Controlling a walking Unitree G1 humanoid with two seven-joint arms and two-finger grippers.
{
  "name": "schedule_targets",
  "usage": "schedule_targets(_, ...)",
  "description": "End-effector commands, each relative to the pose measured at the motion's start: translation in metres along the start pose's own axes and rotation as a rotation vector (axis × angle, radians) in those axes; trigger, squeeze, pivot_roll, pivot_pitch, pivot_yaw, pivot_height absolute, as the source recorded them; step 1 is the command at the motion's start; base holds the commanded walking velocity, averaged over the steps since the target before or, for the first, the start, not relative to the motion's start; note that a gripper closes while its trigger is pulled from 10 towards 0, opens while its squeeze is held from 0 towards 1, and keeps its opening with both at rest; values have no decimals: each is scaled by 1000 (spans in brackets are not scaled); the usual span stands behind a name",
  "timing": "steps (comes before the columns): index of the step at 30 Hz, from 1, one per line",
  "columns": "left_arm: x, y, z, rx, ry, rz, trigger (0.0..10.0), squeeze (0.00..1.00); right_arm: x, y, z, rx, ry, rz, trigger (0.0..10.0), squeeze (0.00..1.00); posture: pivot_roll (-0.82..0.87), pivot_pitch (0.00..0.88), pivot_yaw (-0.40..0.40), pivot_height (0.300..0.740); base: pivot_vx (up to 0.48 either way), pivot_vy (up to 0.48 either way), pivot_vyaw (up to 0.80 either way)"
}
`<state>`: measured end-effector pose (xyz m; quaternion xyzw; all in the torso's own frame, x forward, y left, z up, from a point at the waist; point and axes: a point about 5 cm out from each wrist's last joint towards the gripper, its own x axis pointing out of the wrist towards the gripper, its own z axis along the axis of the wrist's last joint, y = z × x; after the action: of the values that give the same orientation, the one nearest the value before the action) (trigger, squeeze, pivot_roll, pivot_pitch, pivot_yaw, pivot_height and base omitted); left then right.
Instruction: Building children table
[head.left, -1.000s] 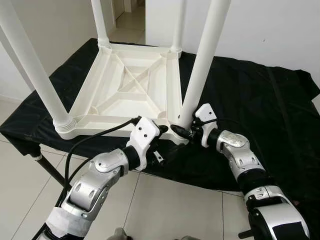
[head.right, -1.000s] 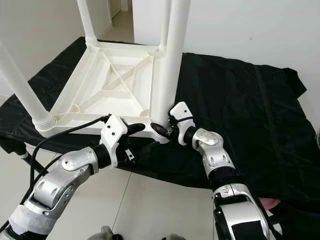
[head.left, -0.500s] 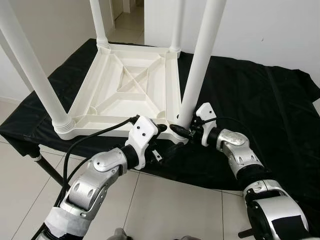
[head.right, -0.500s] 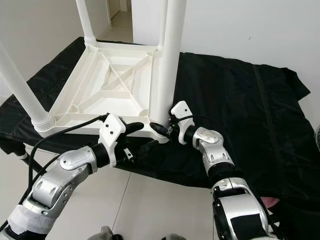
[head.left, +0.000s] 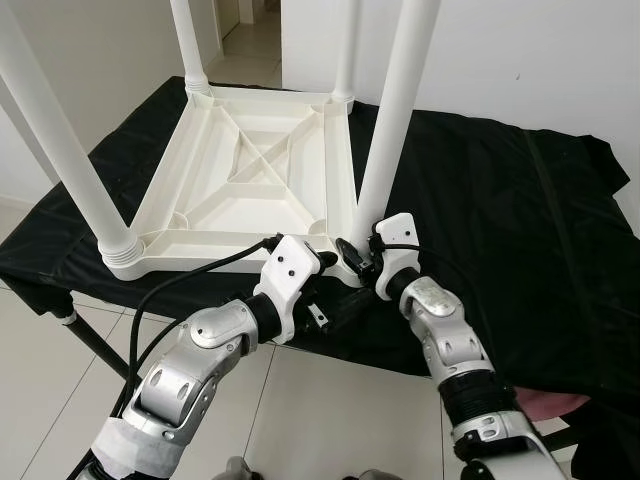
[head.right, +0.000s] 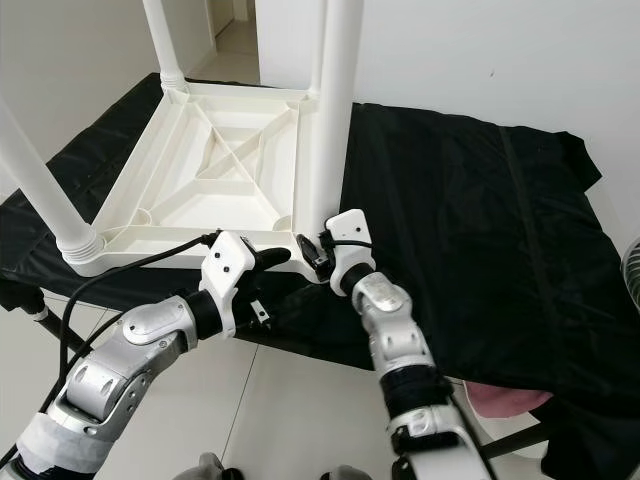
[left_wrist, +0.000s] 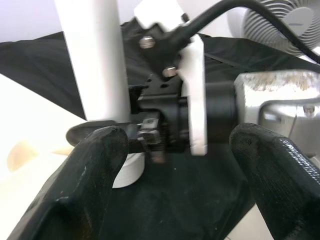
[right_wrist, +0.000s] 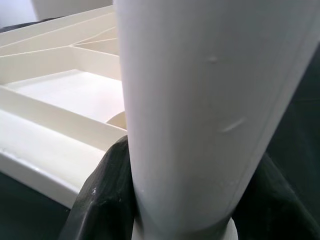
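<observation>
A white children's table (head.left: 250, 190) lies upside down on a black cloth, its legs pointing up. My right gripper (head.left: 352, 255) is shut on the base of the near right leg (head.left: 385, 140). In the right wrist view the leg (right_wrist: 200, 100) sits between the black fingers (right_wrist: 107, 195), which press on both sides. My left gripper (head.left: 335, 283) is open at the table's front edge, just beside the right gripper. Nothing is gripped between its fingers (left_wrist: 95, 175), which frame the right wrist and the leg.
The black cloth (head.left: 520, 230) covers a low stand and has free room on the right. The near left leg (head.left: 60, 140) and far legs (head.left: 185, 40) rise high. A fan (left_wrist: 280, 25) stands off to the right. Tiled floor lies below.
My right forearm has swung in to the left and now reaches the leg from below, still gripping its base. The left gripper has hardly moved. The camera has shifted slightly.
</observation>
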<state>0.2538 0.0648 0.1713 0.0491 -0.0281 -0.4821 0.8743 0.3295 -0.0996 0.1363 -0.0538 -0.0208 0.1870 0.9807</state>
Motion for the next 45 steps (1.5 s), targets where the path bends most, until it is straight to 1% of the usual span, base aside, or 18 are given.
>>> schedule_targets(1,0,-4,-1,-10,5,-34,10000,0,-1,-5,0,-26,13,-50,10000,0,-71,51,-17,740,0,0,0)
schedule_targets(3,0,-5,-1,-10,5,-35,10000,0,-6,8,-3,-21,28,-166,10000,0,-64,48,-25,740,0,0,0)
schedule_targets(8,0,-5,-1,-10,5,-35,10000,0,-6,8,-3,-21,28,-166,10000,0,-64,48,-25,740,0,0,0)
schedule_targets(9,0,-5,-1,-10,5,-34,10000,0,-7,18,-3,-9,31,-167,10000,0,-63,47,-28,740,0,0,0)
schedule_targets(10,0,-5,-1,-10,5,-34,10000,0,-7,18,-3,-9,31,-167,10000,0,-63,47,-28,740,0,0,0)
schedule_targets(11,0,-6,-2,-12,5,-34,10000,0,-9,20,0,8,19,-178,10000,545,-65,45,-27,740,0,0,0)
schedule_targets(12,0,-6,-2,-12,5,-34,10000,0,-9,20,0,8,19,-178,10000,545,-65,45,-27,740,0,0,0)
schedule_targets(13,0,-6,-2,-12,6,-35,10000,0,-10,21,4,29,3,-168,10000,1000,-65,43,-29,740,0,0,0)
schedule_targets(21,-1,-6,-2,-11,6,-34,10000,0,-15,15,10,66,-36,-109,10000,1000,-66,42,-28,740,0,0,0)
schedule_targets(22,-1,-5,-1,-10,7,-33,10000,0,-18,8,8,54,-25,-63,10000,373,-66,42,-25,740,0,0,0)
schedule_targets(24,-1,-5,-1,-10,7,-33,10000,0,-18,8,8,54,-25,-63,10000,373,-66,42,-25,740,0,0,0)
schedule_targets(25,-1,-5,-1,-9,7,-32,10000,0,-21,0,5,35,-13,-14,10000,0,-66,42,-25,740,0,0,0)
schedule_targets(26,-1,-5,-1,-9,7,-31,10000,0,-23,-9,2,11,-2,38,10000,0,-68,42,-21,740,0,0,0)
schedule_targets(27,-1,-5,-1,-9,7,-31,10000,0,-23,-9,2,11,-2,38,10000,0,-68,42,-21,740,0,0,0)
schedule_targets(29,-1,-4,-1,-7,7,-30,10000,0,-25,-21,-5,-43,33,142,10000,0,-67,45,-22,740,0,0,0)
schedule_targets(33,-1,-2,0,-6,5,-22,10000,0,-23,-36,-10,-64,48,209,10000,0,-63,48,-19,740,0,0,0)
schedule_targets(42,-2,0,1,0,4,-13,10000,0,-12,-43,-9,-110,49,329,10000,0,-59,51,-6,740,0,0,0)
schedule_targets(45,-2,3,3,4,2,-9,10000,0,0,-42,-4,-137,51,415,10000,0,-55,48,2,740,0,0,0)
